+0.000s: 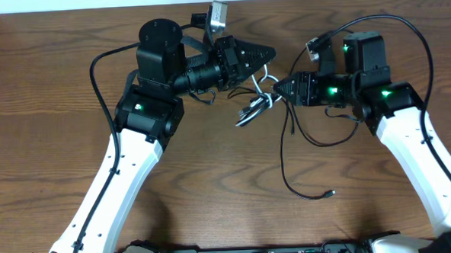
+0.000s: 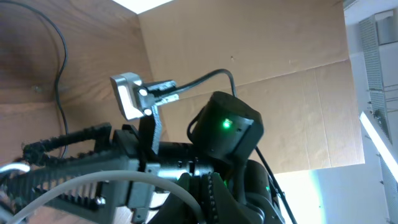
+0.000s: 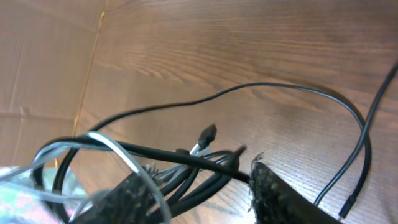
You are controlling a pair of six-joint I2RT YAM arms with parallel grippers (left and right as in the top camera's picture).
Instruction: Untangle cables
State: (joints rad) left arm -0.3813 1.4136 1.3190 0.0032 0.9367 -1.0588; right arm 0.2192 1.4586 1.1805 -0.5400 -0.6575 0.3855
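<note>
The step in hand seems to be a second hold on the tangled cables (image 1: 256,104), bunched in the air between the two pairs of jaws. The right jaws stand half open astride black strands, not clamping them. The left jaws are closed, whether on the white strand beside them I cannot tell. Next, the right jaws should pinch one strand and draw it away from the left jaws.
</note>
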